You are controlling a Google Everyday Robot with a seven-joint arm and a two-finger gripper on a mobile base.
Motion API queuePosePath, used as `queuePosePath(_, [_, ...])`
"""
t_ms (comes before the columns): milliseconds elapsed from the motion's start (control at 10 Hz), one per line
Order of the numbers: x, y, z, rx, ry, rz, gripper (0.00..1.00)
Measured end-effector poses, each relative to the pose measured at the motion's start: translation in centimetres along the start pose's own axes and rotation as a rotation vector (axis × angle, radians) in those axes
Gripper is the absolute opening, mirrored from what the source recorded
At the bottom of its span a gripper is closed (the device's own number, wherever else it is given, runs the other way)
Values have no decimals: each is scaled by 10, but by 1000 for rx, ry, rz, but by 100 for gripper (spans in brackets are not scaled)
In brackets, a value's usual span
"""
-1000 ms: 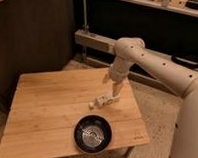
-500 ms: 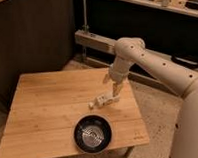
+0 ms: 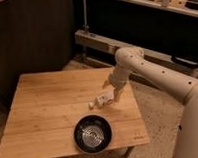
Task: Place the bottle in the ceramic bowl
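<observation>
1. A wooden table (image 3: 46,111) fills the middle and the 9 o'clock side of the view.
2. The ceramic bowl (image 3: 93,135) is round, black and shiny. It sits on the table close to the edge at 6 o'clock.
3. Bright rings show inside the bowl.
4. The bottle (image 3: 101,99) is small and white. It is down low at the table top, lying on its side, at about 12 o'clock from the bowl.
5. The bottle is near the bowl but does not touch it. It is outside the bowl.
6. The little end of the bottle points to about 8 o'clock.
7. The gripper (image 3: 111,96) is well higher than the bottle and is not touching it.
8. The gripper is part open and is not holding the bottle.
9. The white arm (image 3: 157,76) comes in from 3 o'clock. It bends at about 12 o'clock from the gripper and then reaches down to it.
</observation>
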Motion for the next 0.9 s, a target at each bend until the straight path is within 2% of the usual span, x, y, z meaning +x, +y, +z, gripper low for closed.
queuePosePath(200, [16, 15, 27, 20, 5, -25, 65])
queuePosePath(400, [30, 20, 46, 11, 16, -32, 65])
queuePosePath(900, [34, -1, 49, -16, 41, -44, 65])
